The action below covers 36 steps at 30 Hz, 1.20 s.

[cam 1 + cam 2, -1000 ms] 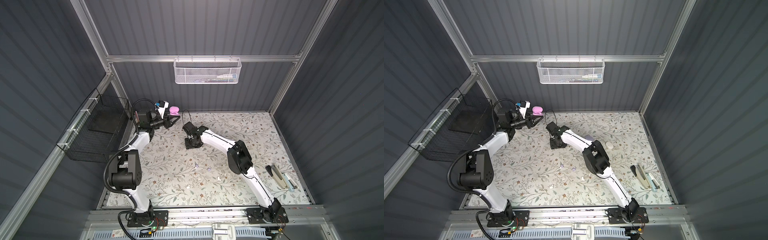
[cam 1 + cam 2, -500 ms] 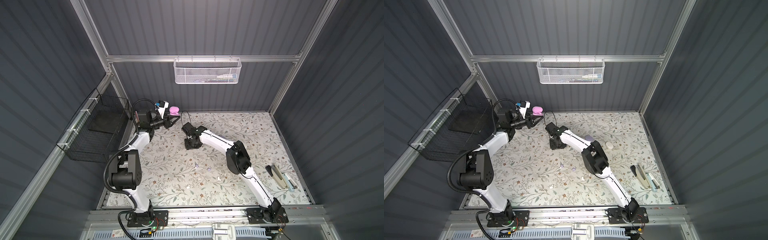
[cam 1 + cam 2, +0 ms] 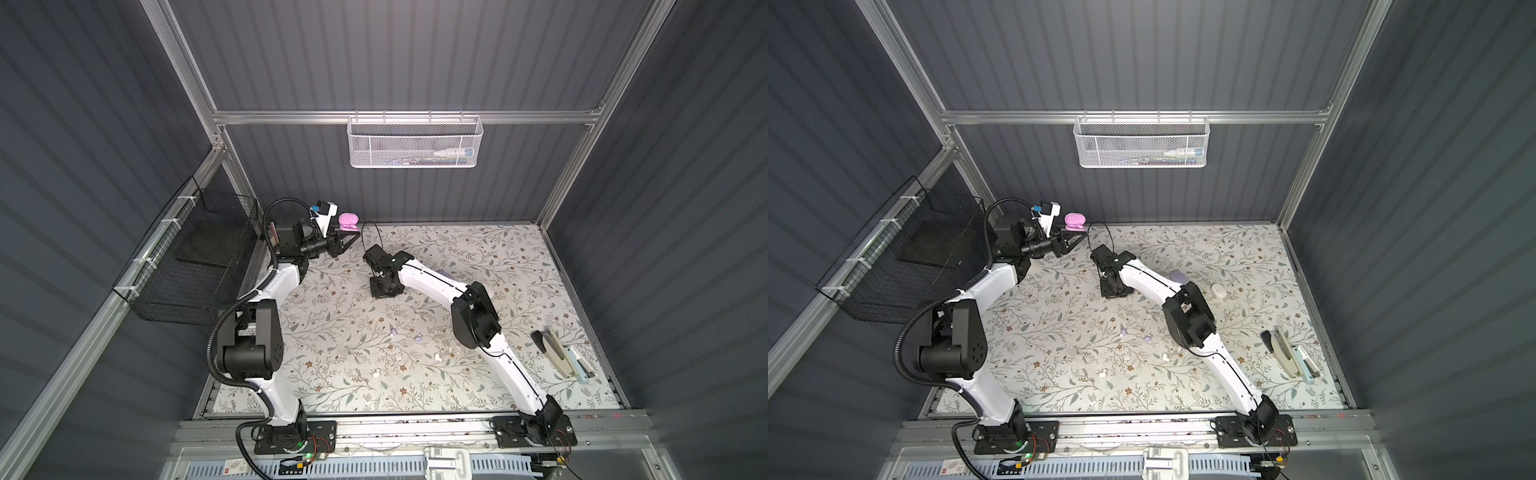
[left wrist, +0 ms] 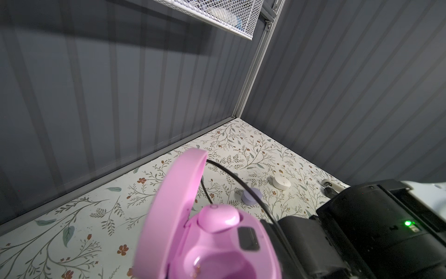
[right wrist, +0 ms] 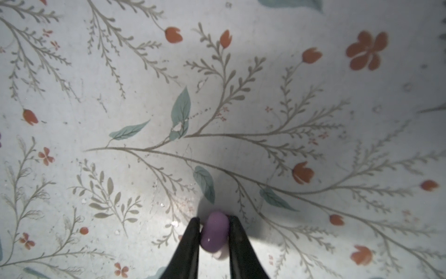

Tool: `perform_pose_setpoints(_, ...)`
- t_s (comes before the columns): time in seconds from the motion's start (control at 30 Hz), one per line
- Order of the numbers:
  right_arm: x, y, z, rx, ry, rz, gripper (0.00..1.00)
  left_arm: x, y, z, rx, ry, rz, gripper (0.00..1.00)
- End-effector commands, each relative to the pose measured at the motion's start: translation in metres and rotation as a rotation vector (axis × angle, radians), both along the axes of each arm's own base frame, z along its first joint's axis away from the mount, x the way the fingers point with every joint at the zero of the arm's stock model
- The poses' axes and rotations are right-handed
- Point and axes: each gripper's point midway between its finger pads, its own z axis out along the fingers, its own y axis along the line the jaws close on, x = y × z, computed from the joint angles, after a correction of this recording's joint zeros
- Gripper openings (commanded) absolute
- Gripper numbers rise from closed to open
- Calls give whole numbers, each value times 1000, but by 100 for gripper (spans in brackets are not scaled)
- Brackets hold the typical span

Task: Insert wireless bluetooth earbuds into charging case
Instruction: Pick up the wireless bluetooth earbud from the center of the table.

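Since a second ago the right gripper has drawn its two black fingers together and the right arm's elbow has shifted a little, while the left arm has kept its place.

Nearest stands the grey metal front rail with both arm bases. Beyond it lies the table covering, pale with printed twigs and small red flowers. On its near half lie loose lavender earbuds and white earbuds. At the right side a beige stapler lies beside a pale blue stapler.

At mid-table the right gripper points down and clamps a small rounded purple plastic earbud, on or just above the covering. Further back lie a closed lavender oval case and a closed white oval case.

At the far left corner the left gripper holds an open pink plastic charging case above the table, lid up. A pink earbud sits in one of its wells.

Dark grey ribbed walls close the room. A white mesh basket hangs on the back rail, and a black wire basket on the left wall.
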Motion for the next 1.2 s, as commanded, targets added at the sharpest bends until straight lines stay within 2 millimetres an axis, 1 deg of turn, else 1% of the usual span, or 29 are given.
perform_pose_setpoints(0.0,-10,-8,-27,-58,56,-1,19,-2,-1,8,4,-27,-16,31)
perform_pose_setpoints(0.07,-10,-9,-24,-58,54,1,18,-2,-1,8,3,-24,-15,31)
perform_pose_setpoints(0.13,-10,-9,-18,-51,47,1,18,-3,-2,9,3,-25,-18,31)
perform_pose_setpoints(0.23,-9,-11,2,-22,22,-3,18,-7,-4,7,5,-22,-23,31)
perform_pose_setpoints(0.33,-10,-19,27,19,-6,-18,19,-12,-8,5,6,-17,-32,31)
perform_pose_setpoints(0.5,-23,-46,66,80,-33,-50,20,-23,-19,4,12,-14,-61,31)
perform_pose_setpoints(0.63,-42,-70,97,135,-34,-68,20,-35,-33,3,14,-14,-99,31)
perform_pose_setpoints(0.73,-61,-88,130,212,-46,-83,20,-48,-51,8,12,-24,-144,31)
perform_pose_setpoints(0.83,-78,-105,171,296,-82,-98,21,-61,-70,13,10,-41,-191,32)
perform_pose_setpoints(1.0,-94,-128,252,459,-184,-122,22,-89,-102,28,-10,-108,-267,32)
perform_pose_setpoints(1.1,-101,-139,296,564,-246,-130,22,-102,-120,37,-17,-146,-302,33)
perform_pose_setpoints(1.17,-104,-145,319,620,-284,-132,23,-109,-131,44,-25,-174,-320,32)
